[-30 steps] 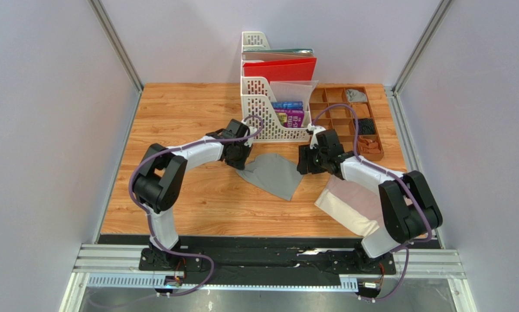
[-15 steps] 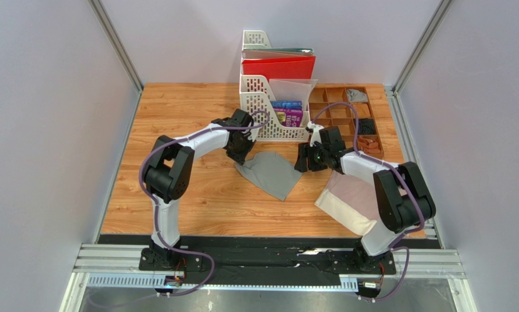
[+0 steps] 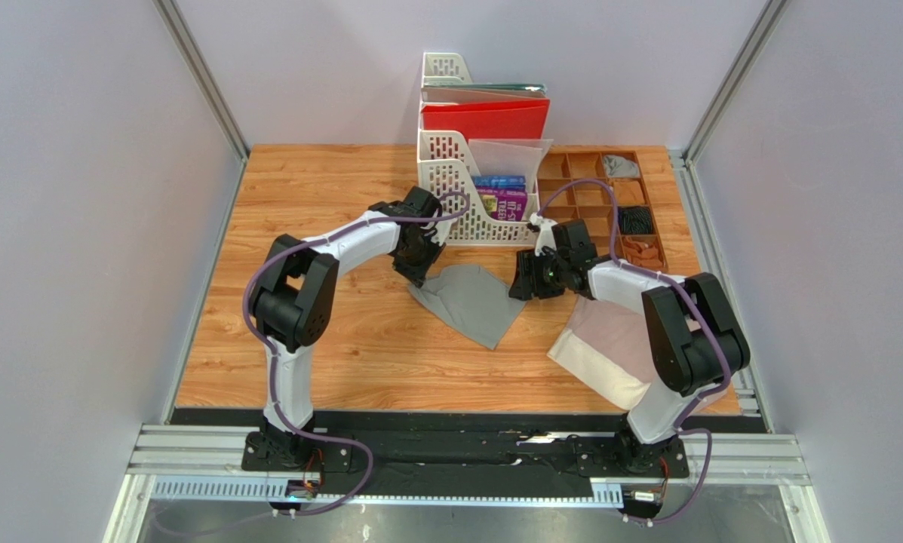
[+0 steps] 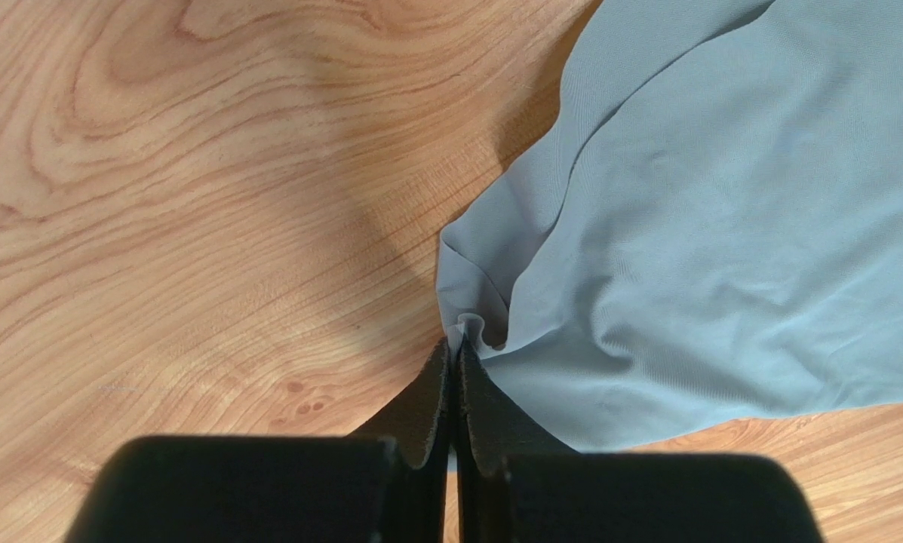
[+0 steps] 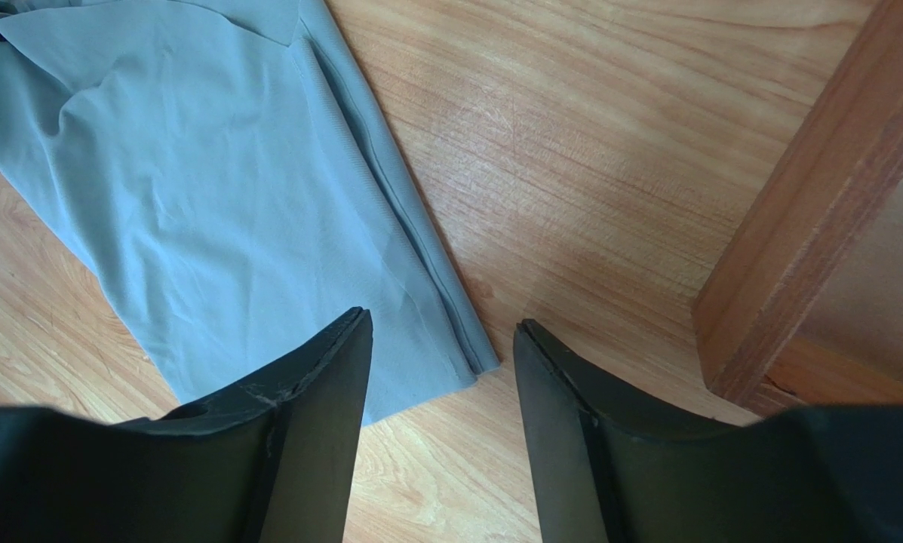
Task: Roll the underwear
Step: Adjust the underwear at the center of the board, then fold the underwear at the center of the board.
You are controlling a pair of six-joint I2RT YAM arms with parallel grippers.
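Thin grey cloth underwear (image 4: 705, 226): limp, light, best gripped at corners; left gripper (image 4: 456, 353) pinches one, right gripper (image 5: 441, 328) gapes, empty.

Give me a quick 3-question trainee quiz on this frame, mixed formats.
1. True or false: the left end effector is shut on a corner of the grey underwear.
2. The right end effector is: A) open over the grey underwear's edge; B) shut on it; C) out of view.
3. Which underwear does the right arm partly hide in the top view?

Key: 1 true; 2 A; 3 the pink underwear.
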